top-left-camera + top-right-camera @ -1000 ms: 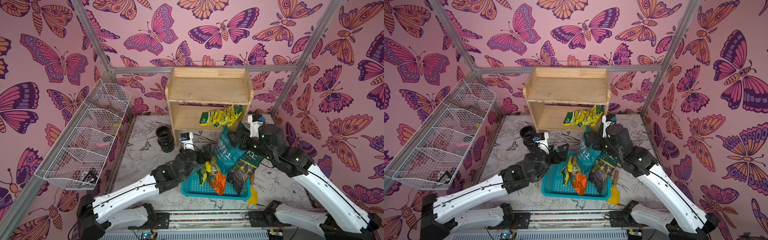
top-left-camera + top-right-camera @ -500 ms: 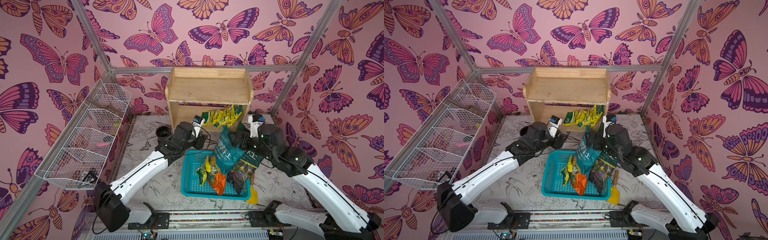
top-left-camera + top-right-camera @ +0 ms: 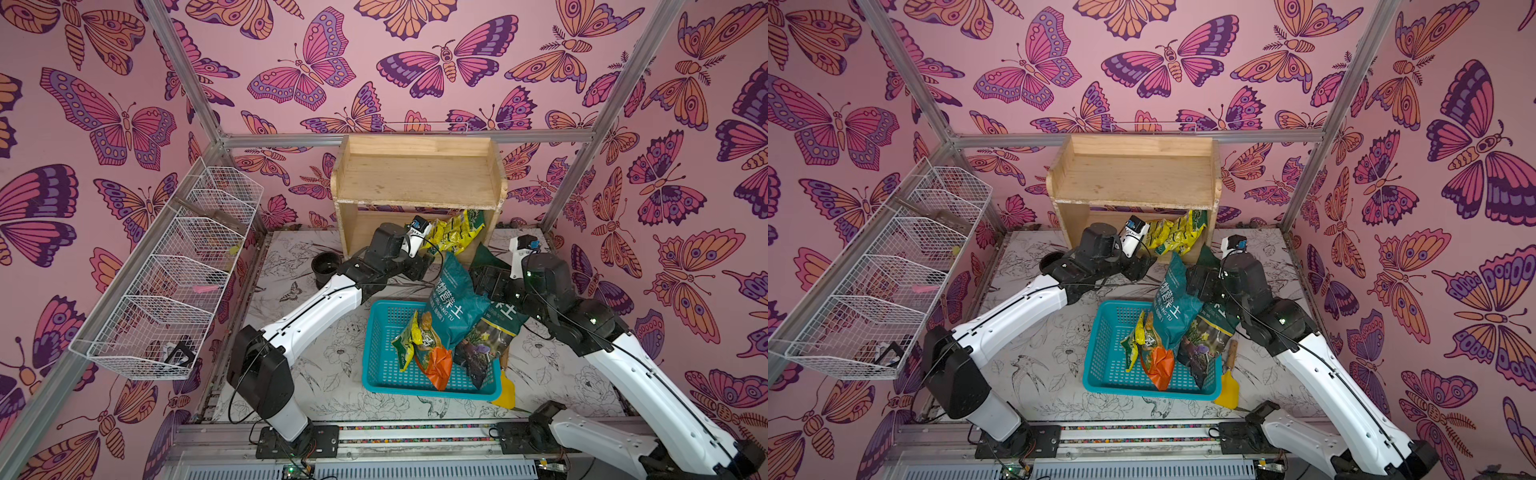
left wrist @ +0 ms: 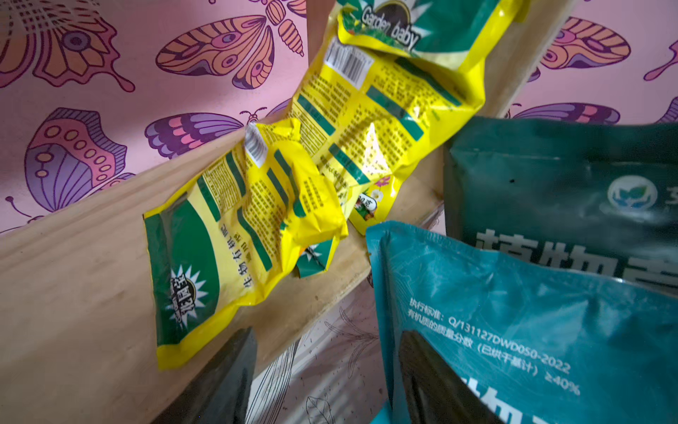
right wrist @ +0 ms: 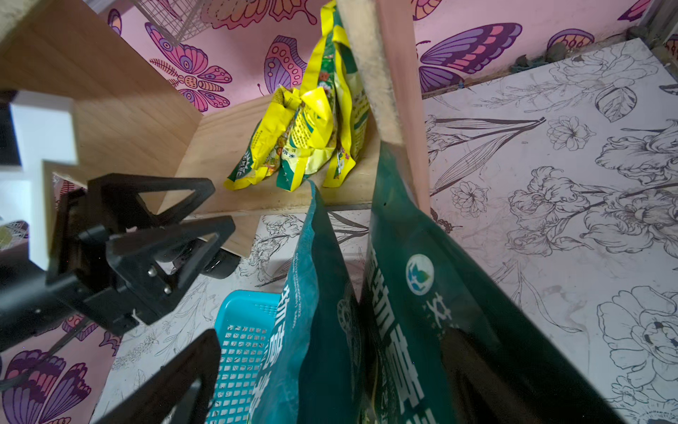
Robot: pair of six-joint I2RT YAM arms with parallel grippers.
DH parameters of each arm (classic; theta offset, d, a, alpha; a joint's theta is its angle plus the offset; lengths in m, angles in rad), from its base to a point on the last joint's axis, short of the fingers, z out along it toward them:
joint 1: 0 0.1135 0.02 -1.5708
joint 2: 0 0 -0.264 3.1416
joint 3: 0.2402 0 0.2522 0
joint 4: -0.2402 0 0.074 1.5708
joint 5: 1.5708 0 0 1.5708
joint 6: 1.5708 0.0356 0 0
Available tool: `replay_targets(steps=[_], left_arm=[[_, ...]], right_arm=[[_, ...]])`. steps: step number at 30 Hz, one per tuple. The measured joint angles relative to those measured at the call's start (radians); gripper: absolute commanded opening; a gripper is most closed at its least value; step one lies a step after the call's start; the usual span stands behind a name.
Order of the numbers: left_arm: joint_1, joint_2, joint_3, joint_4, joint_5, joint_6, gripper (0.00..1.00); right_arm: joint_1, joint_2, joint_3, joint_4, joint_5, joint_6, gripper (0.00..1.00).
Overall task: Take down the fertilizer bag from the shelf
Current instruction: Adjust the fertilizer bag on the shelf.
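1. Nearest you, the teal basket (image 3: 384,332) sat on the worktop (image 3: 332,374), with two tall soil bags (image 3: 455,303) leaning at its far side.
2. The right arm (image 3: 648,374) held its jaws wide open astride the tops of those soil bags. It gripped neither, and the bags stood between it and the shelf (image 3: 419,183).
3. The left arm (image 3: 316,307) held its jaws partly open and empty at the front edge of the shelf's lower board, aimed into that tier.
4. The fertilizer bag (image 4: 220,249), yellow and green, lay flat on the lower board just ahead of the left jaws, untouched. Its green end faced them, and its long axis ran away along the board toward the right side panel.
5. More yellow bags (image 3: 457,228) overlapped its far end and leaned on that panel.
6. Judgement: your left arm was the nearer and had the unobstructed line, and the near green end looked the likeliest place to grasp.
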Motion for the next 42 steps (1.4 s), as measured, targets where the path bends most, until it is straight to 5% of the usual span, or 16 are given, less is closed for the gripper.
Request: replay_targets(steps=[25, 35, 42], left_arm=[[0.032, 0.195, 0.124, 0.155, 0.043, -0.139, 0.61], [0.048, 0.242, 0.129, 0.179, 0.044, -0.180, 0.00], [0.053, 0.240, 0.117, 0.190, 0.043, -0.188, 0.00]], right_arm=[[-0.011, 0.019, -0.007, -0.001, -0.017, 0.008, 0.97], [-0.011, 0.017, 0.010, -0.002, -0.031, 0.009, 0.97], [-0.012, 0.015, 0.011, -0.003, -0.034, 0.008, 0.97]])
